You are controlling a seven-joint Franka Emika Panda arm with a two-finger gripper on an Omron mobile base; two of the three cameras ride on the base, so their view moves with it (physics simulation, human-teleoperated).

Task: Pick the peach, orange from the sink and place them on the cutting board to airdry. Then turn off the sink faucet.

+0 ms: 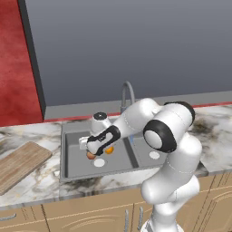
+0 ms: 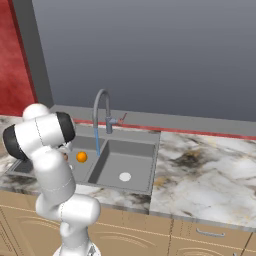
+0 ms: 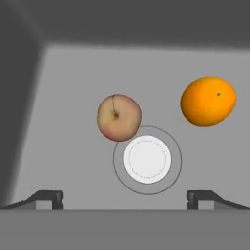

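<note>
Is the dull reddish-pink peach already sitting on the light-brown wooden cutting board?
No, the dull reddish-pink and tan peach lies on the floor of the grey metal sink beside the round white drain.

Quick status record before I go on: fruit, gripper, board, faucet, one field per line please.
peach: on the floor of the sink, left basin, beside the white drain
orange: same basin, apart from the peach
gripper: open, above the fruit, holding nothing
cutting board: on the counter left of the sink, no fruit on it
sink faucet: running, blue stream falling into the sink
</note>
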